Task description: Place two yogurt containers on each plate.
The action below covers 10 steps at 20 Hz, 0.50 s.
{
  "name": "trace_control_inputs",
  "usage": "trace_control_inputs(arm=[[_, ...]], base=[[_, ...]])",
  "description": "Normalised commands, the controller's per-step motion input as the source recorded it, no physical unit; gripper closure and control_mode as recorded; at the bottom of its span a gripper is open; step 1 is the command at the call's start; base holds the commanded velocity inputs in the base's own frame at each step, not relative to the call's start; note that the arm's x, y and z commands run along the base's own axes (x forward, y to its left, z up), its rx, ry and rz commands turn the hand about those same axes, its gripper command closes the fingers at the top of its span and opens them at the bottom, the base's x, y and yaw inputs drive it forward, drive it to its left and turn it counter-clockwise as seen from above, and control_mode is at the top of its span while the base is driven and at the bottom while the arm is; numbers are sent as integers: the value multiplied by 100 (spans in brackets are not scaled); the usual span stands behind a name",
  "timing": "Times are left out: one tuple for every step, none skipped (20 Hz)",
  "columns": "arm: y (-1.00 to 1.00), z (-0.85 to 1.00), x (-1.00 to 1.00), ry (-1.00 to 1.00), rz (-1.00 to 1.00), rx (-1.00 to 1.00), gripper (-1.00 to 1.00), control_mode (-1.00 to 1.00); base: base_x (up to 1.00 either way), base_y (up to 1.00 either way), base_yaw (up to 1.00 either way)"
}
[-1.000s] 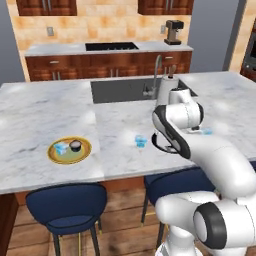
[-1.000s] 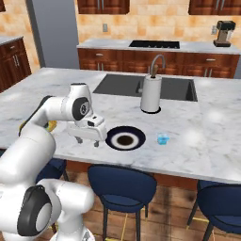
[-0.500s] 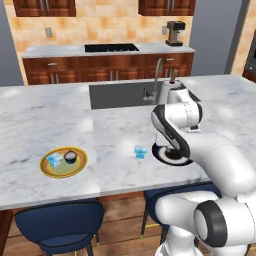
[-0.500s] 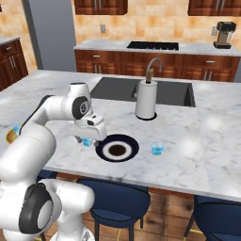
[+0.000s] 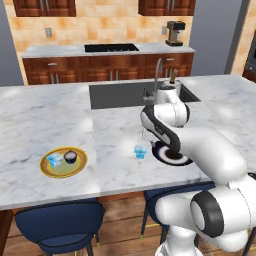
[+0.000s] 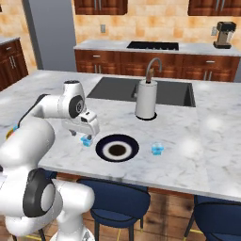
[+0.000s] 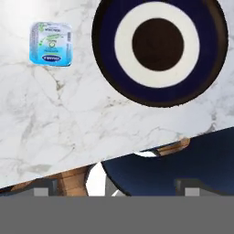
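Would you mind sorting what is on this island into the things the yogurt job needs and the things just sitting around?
Needed:
- golden-yellow plate, holding a pale-blue tub and the dark round cup
- black plate, nothing on it
- blue tub left of the black plate
- blue tub right of the black plate

Just around:
- white cylinder
- sink
- coffee machine

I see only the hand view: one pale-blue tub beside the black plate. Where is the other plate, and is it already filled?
Observer: The yellow plate lies far to the arm's left on the same counter. It holds a blue tub and the dark cup.
Operator: Is there one more tub for the black plate?
Observer: Yes, a second loose tub stands on the counter at the black plate's other side, apart from it.
Operator: Is the gripper open?
Observer: Yes, the gripper hangs open close to your tub.
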Motion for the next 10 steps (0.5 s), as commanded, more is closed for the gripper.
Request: trace_control_inputs(arm=[[62, -26, 74, -7, -15, 25, -100, -100], [66, -23, 79, -17, -21, 20, -100, -100], [76, -10, 78, -26, -28, 3, -100, -100], [36, -6, 56, -29, -17, 0, -100, -100], [16, -13, 56, -28, -2, 0, -100, -100], [5, -21, 61, -21, 0, 0, -100, -100], [0, -27, 68, -10, 0, 0, -100, -100], [0, -29, 68, -7, 0, 0, -100, -100], [0, -30, 69, 0, 0, 0, -100, -100], [-22, -16, 76, 0, 8, 0, -100, -100]], base=[[0, 0, 0], [0, 0, 0], [0, 0, 0], [0, 0, 0], [0, 0, 0], [0, 0, 0], [0, 0, 0], [0, 0, 0], [0, 0, 0], [0, 0, 0]])
